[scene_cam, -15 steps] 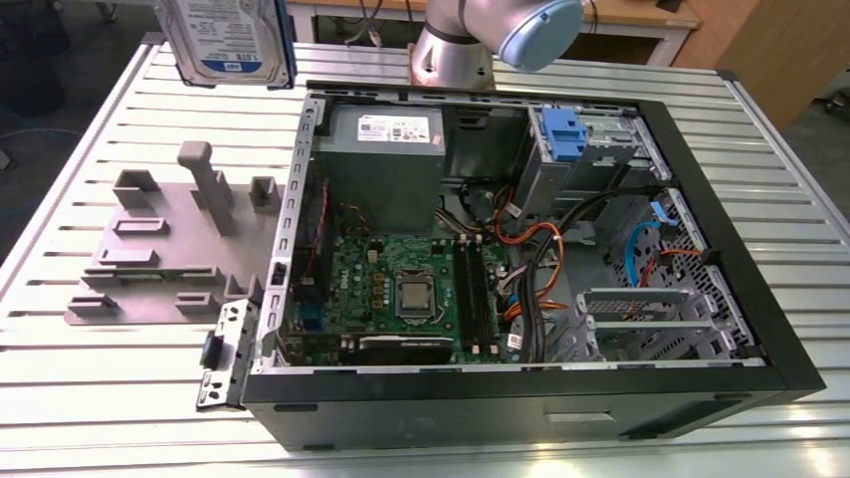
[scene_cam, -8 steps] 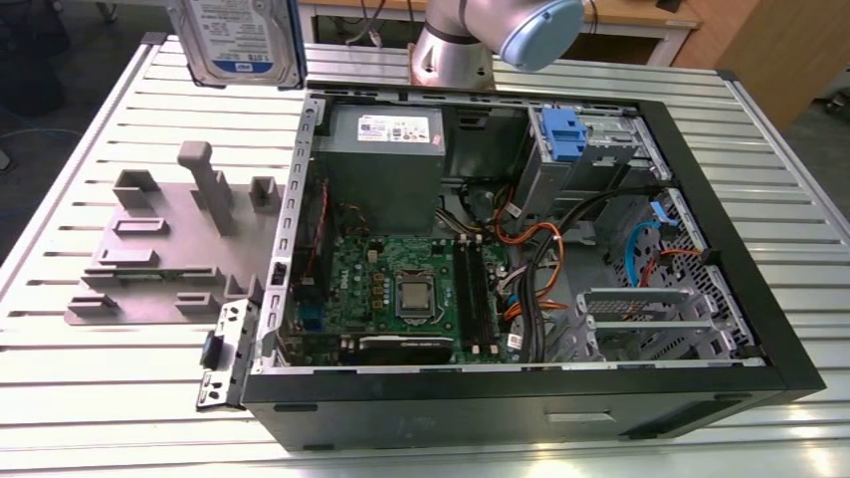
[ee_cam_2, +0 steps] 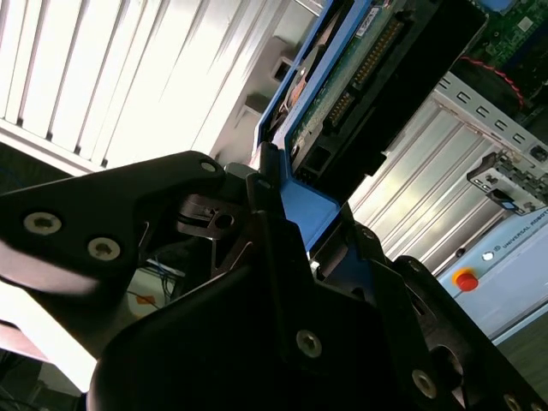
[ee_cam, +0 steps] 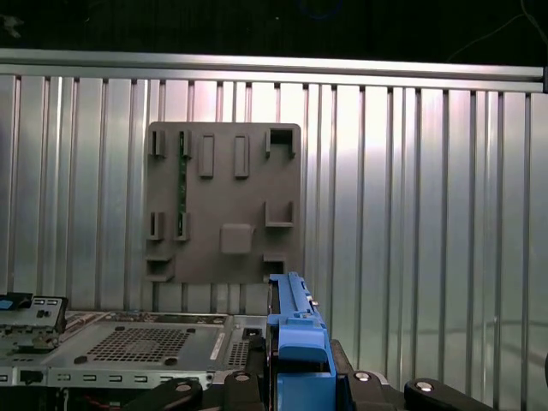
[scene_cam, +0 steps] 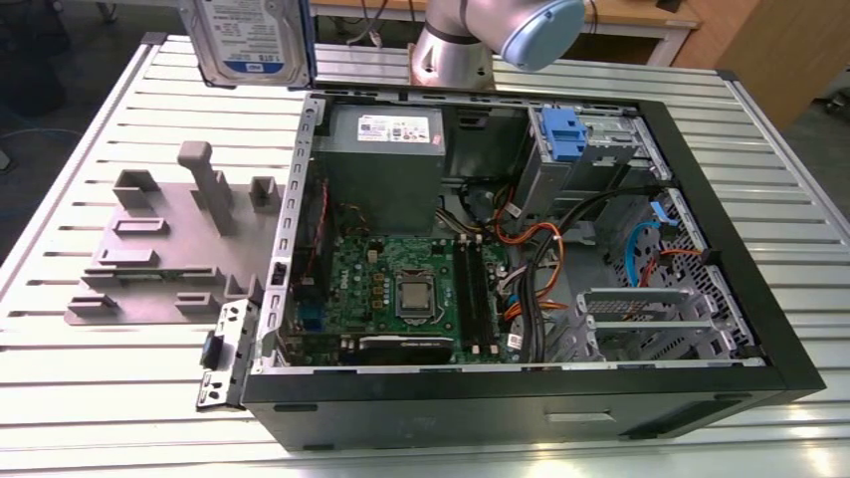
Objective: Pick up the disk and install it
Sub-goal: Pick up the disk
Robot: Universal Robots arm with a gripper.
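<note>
In the exterior view the disk (scene_cam: 247, 38) is hanging upright, label showing, above the far edge of the table (scene_cam: 80, 398) at the exterior view's left. It is well apart from the bay (scene_cam: 604, 149) in the far corner of the open case (scene_cam: 531, 393) on the exterior view's right. The pick-up is therefore looking done, and the carry towards the case is the step in hand. As I judge it, installing is calling for the disk to be turned and its rails lined up with that bay, beside the blue latch (scene_cam: 563, 131). Orange cables (scene_cam: 531, 239) are looping just near of the bay and may be crowding the approach. The grey power supply (scene_cam: 378, 149) is sitting beside it. A grey plate (scene_cam: 159, 249) is lying on the table, left of the case. In the second wrist view the gripper (ee_cam_2: 312, 218) is clamping the disk between its black fingers, pressing on the blue rail with the green board side showing. How deep the grip is sitting is hard to tell. In the first wrist view the blue rail is standing up between the fingers, with the plate on the table beyond.
</note>
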